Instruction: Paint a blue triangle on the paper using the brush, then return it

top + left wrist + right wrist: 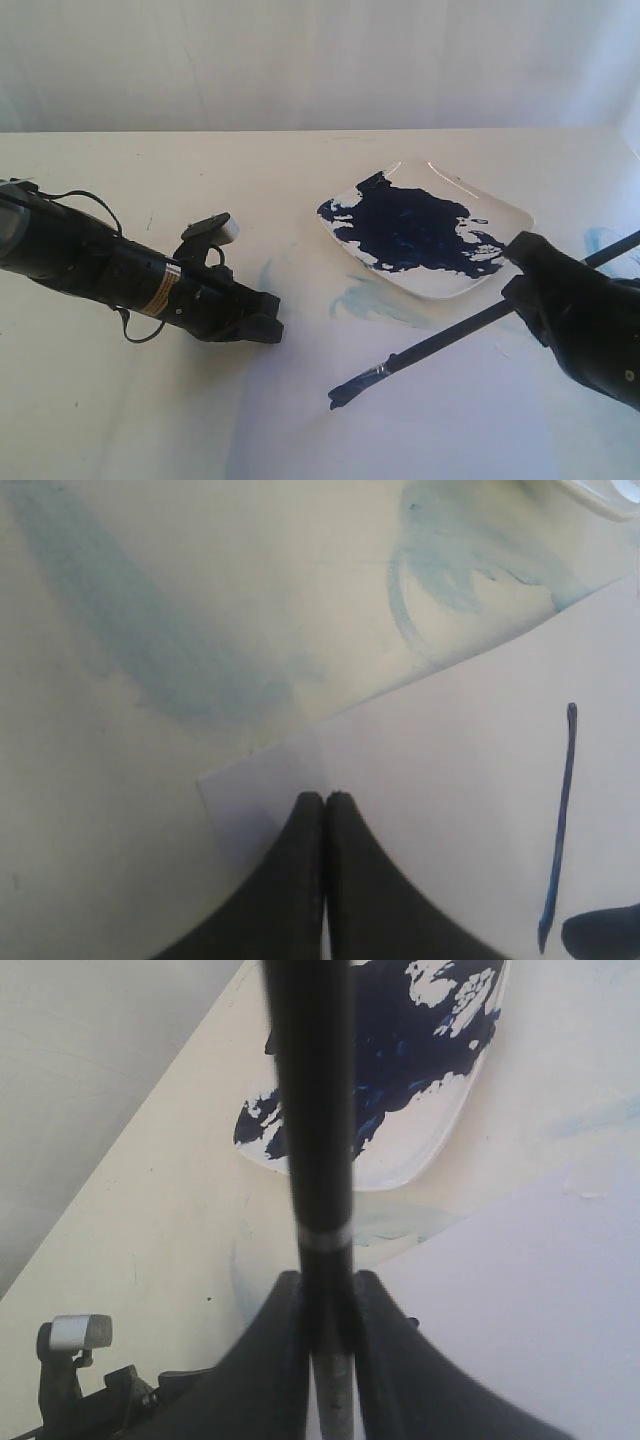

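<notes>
In the right gripper (pixel 327 1282), pinched hard between fingers closed down to the handle's width: a long thin black-handled paintbrush (pixel 310 1110) with a small silver band. Held slantwise, with the handle end jutting out behind the gripper and the dark-blue bristle tip well ahead of it and lower. Tip down at a plain white rectangular sheet of paper (pixel 430 435); touching it or just above it, cannot tell.

At the left gripper (pixel 325 802), fingers pressed flat together, with nothing between them. Tips set right at one corner of the sheet.

Off to one side of the left gripper, well onto the sheet: a single thin dark-blue painted line (pixel 561 820), straight and slightly slanted, with the bristle tip just beside its nearer end.

Beyond the right gripper, off the sheet: a white square plate (pixel 505 208) on the cream table (pixel 150 180), mostly covered by a large dark-blue paint blotch (pixel 415 232).

Ahead of the left gripper, past the sheet's edge: pale blue smears (pixel 150 650) across the table.
</notes>
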Available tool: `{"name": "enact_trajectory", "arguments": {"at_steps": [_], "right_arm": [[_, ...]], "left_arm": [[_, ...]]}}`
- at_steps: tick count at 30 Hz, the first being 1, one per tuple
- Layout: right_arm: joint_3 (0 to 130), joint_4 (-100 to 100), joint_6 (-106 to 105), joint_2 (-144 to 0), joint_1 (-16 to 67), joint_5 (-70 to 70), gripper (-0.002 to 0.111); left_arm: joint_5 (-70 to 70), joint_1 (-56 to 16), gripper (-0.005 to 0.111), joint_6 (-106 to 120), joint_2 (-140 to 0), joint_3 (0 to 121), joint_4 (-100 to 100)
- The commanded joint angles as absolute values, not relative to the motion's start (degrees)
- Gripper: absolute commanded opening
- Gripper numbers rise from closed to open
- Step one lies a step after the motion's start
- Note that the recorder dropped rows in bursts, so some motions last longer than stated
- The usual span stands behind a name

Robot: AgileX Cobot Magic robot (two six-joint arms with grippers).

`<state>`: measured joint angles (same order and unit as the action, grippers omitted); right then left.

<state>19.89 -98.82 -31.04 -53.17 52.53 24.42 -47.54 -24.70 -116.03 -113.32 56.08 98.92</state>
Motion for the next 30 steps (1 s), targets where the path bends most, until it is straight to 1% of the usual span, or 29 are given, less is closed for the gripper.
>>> {"name": "enact_trajectory", "arguments": {"at_steps": [1, 25, 30], "right_arm": [[19.9, -98.2, -30.9, -53.8, 52.6, 23.6, 0.0], [18.7, -98.9, -30.8, -54.1, 52.6, 24.9, 0.0], [18.7, -98.9, -31.3, -52.4, 52.6, 25.6, 0.0]], "left_arm": [[-45.9, -25.0, 0.0, -116.1, -113.4, 56.0, 99.9], [-46.8, -25.0, 0.0, -116.1, -113.4, 56.0, 99.9], [-46.7, -25.0, 0.0, -116.1, -113.4, 56.0, 99.9]]}}
